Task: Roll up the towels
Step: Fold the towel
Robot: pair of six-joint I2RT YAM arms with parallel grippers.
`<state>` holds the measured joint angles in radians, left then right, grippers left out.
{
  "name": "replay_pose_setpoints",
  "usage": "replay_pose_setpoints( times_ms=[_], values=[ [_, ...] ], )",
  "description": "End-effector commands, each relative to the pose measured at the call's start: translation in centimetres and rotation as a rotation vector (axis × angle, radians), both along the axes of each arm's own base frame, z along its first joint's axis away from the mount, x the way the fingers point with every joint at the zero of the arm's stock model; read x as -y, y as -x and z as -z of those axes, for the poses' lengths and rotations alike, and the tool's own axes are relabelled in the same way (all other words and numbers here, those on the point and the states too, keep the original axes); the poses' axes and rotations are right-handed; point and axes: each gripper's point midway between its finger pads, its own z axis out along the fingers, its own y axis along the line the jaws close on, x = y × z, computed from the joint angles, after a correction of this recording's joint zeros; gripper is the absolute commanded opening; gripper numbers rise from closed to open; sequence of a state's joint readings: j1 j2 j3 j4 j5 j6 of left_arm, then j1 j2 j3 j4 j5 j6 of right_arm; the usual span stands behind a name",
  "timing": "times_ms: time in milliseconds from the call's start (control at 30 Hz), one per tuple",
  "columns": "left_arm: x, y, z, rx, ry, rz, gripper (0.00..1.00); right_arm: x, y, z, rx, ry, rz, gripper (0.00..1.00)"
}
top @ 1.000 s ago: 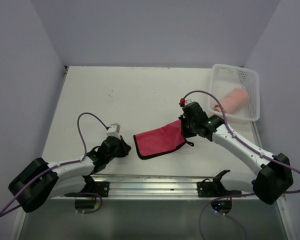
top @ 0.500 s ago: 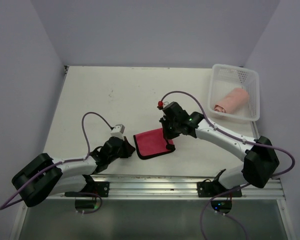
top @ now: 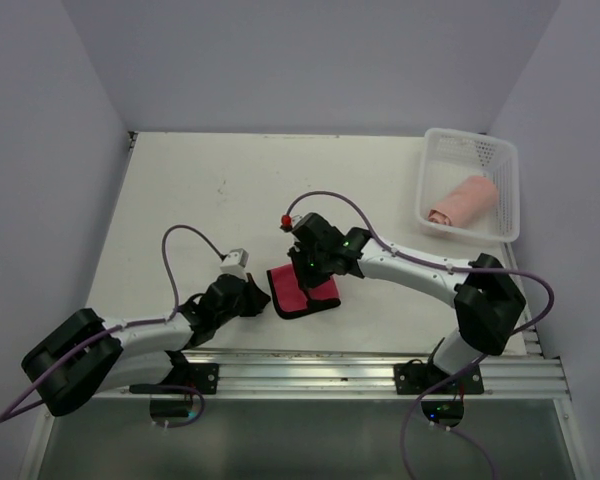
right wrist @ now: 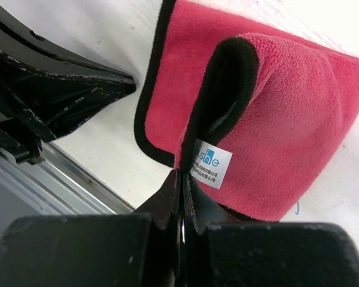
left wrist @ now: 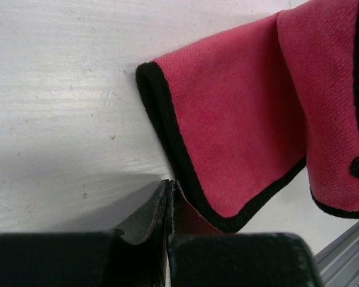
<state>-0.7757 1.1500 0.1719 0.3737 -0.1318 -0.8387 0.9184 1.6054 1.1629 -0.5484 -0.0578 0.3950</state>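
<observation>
Fingers of the right gripper (right wrist: 180, 179) clamp the curled hem of the black-trimmed red fleecy cloth (right wrist: 287, 125) on the white desk (top: 210, 190), left gripper (left wrist: 169, 186) closed at its corner; rolling looks begun, tuck onward next.

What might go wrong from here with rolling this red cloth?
1. The right gripper pinches only the cloth's trim by the tag; it may slip out and the fold flop open.
2. The turned-over part stands as an open loop, so the roll may end up loose.
3. The left gripper sits shut at the cloth's near edge, close to the right one; rolling toward it risks a bump.
</observation>
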Motion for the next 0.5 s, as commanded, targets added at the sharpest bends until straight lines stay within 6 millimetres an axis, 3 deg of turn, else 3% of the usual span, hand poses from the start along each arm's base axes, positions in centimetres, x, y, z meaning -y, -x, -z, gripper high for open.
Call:
replay_pose_setpoints(
  times_ms=[0,233,467],
  values=[
    [0.5,-0.4,-1.1,0.036,0.048,-0.011,0.0,-2.7,-0.5,-1.1,0.002,-0.079,-0.013,0.0],
    [0.4,-0.3,-1.1,0.036,0.05,-0.011,0.0,-4.2,0.2,0.6,-0.043,-0.08,-0.034,0.0],
    [0.2,-0.1,-1.0,0.037,0.047,-0.015,0.0,-5.6,0.6,0.8,-0.053,-0.092,-0.053,0.0]
  ],
)
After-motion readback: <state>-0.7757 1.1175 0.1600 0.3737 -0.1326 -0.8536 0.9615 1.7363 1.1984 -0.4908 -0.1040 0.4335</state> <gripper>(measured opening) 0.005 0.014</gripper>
